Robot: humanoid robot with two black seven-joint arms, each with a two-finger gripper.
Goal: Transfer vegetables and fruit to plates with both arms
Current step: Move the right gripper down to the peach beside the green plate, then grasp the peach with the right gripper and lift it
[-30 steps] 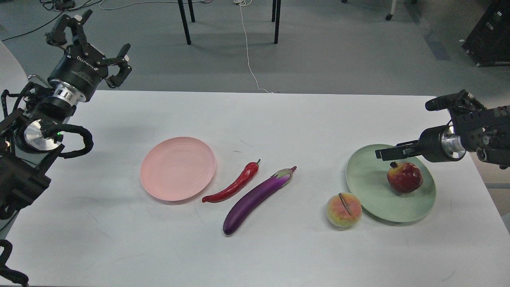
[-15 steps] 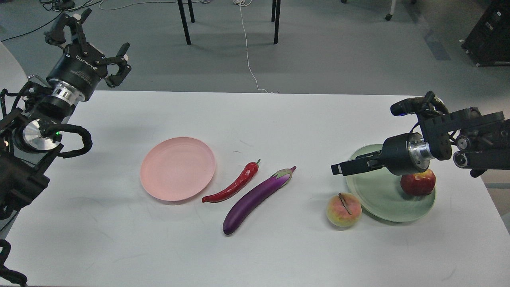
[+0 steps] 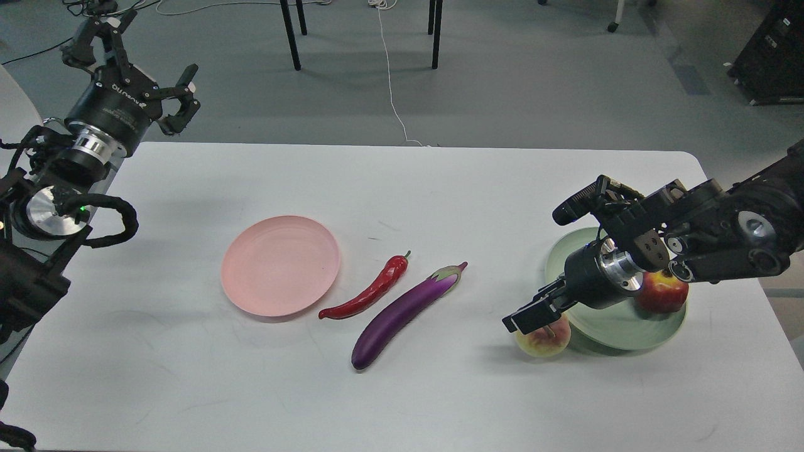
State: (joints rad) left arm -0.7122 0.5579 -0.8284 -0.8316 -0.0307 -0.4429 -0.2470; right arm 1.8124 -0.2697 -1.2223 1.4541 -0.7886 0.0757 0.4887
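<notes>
The purple eggplant [image 3: 402, 314] and the red chili pepper [image 3: 367, 292] lie side by side on the table's middle, right of the empty pink plate [image 3: 279, 263]. The pomegranate [image 3: 659, 294] lies on the right part of the green plate [image 3: 609, 328], partly hidden by my right arm. The peach [image 3: 545, 342] sits on the table at the green plate's left edge. My right gripper [image 3: 529, 314] points down-left right above the peach and covers its top; its dark fingers overlap. My left gripper [image 3: 141, 69] is open and empty, raised past the table's far left corner.
The white table [image 3: 402, 402] ends at a rounded far right corner. Chair legs [image 3: 290, 34] and a white cable [image 3: 392, 81] are on the floor beyond the far edge.
My right arm swung left, from above the green plate to over the peach. The pomegranate shifted right on the plate. My left gripper drifted slightly up and left.
</notes>
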